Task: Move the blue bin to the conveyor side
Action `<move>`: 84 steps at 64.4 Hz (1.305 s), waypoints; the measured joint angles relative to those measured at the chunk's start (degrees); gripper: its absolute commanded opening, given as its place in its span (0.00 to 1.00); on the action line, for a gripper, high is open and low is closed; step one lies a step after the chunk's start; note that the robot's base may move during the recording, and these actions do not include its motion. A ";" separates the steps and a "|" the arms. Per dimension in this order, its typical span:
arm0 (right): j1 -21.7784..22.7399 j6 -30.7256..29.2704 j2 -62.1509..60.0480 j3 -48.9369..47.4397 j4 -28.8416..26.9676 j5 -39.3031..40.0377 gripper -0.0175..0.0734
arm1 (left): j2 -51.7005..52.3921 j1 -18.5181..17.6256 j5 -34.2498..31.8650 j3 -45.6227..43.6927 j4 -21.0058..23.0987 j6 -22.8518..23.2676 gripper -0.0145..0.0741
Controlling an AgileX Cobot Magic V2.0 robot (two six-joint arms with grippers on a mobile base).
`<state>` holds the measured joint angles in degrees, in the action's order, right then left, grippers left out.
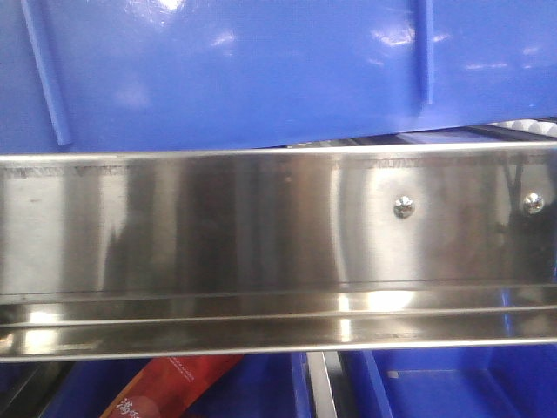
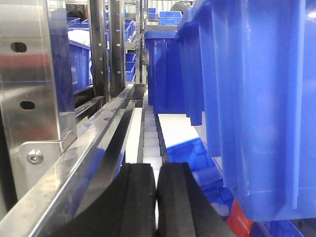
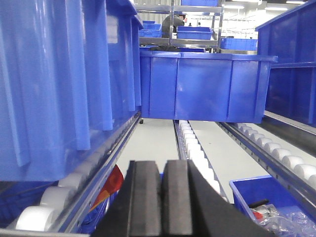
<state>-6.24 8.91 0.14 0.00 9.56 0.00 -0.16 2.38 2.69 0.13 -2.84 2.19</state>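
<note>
Squeeze step: left gripper (image 2: 157, 173), right gripper (image 3: 163, 170) pinched shut, empty, flank blue bin (image 2: 256, 98); press walls evenly, keep level.

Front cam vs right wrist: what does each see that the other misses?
Front only: the steel rail face with two screws. Right wrist only: the right gripper, shut with nothing in it, a second bin ahead, and a person behind it. Both: the blue bin wall and a red packet below.
</note>
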 measured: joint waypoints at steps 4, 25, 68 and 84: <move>0.00 0.00 0.00 0.00 0.00 0.00 0.09 | 0.00 0.00 0.00 0.00 0.00 0.00 0.17; 0.00 0.00 0.00 0.00 0.00 0.00 0.09 | 0.00 0.00 0.00 0.00 0.00 0.00 0.17; 0.00 0.00 0.00 -0.11 -0.37 3.11 0.09 | 0.00 0.00 -5.77 0.04 -0.51 0.00 0.17; 0.00 0.00 0.07 -17.02 -0.72 -11.97 0.09 | -0.11 0.00 2.33 -12.66 -0.51 0.00 0.17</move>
<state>-6.24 8.91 0.21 -17.02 8.84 -11.97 -0.27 2.38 5.02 -12.52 -3.36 2.19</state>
